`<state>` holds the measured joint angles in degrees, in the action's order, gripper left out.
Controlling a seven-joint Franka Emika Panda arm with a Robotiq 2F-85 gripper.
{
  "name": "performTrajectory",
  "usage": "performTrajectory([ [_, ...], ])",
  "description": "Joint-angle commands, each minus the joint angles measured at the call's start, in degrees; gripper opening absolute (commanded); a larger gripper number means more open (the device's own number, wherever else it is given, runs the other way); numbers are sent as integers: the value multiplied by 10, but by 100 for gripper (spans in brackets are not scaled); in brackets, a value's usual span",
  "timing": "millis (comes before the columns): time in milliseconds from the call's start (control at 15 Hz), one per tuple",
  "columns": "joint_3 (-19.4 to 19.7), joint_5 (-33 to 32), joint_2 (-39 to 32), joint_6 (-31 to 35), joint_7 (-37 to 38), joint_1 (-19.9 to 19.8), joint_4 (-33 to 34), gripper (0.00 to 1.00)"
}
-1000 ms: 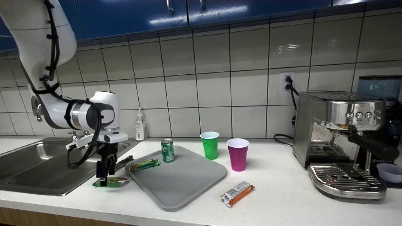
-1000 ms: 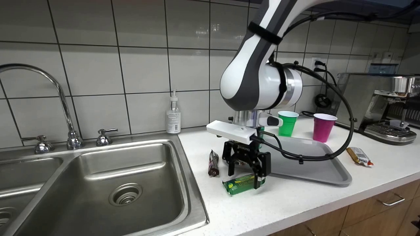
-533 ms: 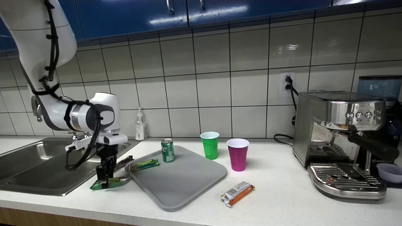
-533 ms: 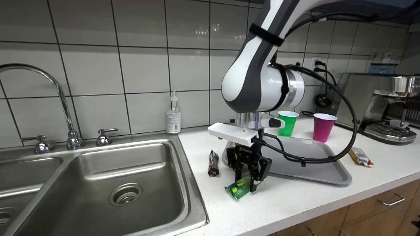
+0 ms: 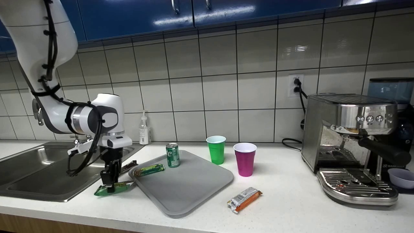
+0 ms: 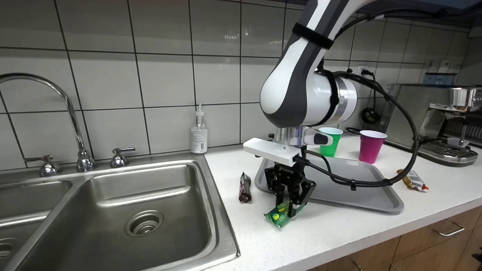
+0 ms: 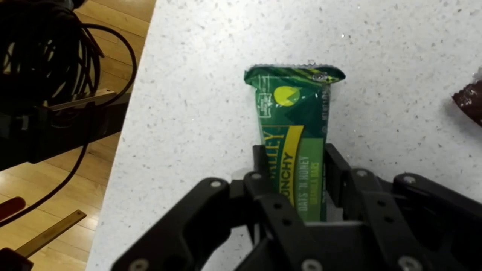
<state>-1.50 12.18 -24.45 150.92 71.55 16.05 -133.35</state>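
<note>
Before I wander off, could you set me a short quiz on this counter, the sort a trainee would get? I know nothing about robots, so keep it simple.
1. Multiple choice: what is between the jaws of the gripper?
A) soap bottle
B) green bar
C) pink cup
2. True or false: the can stands upright on the tray.
3. Fill in the blank: the orange bar lies on the ____.

Key: 1: B. 2: true. 3: counter.
</note>
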Motion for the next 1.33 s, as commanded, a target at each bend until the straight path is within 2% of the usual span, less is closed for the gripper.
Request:
performTrajectory([
  [0, 7, -7, 47, 13, 21, -2, -34, 14],
  [467, 12, 2, 73, 1, 16, -27, -31, 14],
  [1267, 49, -3, 48, -10, 63, -58, 3, 14],
])
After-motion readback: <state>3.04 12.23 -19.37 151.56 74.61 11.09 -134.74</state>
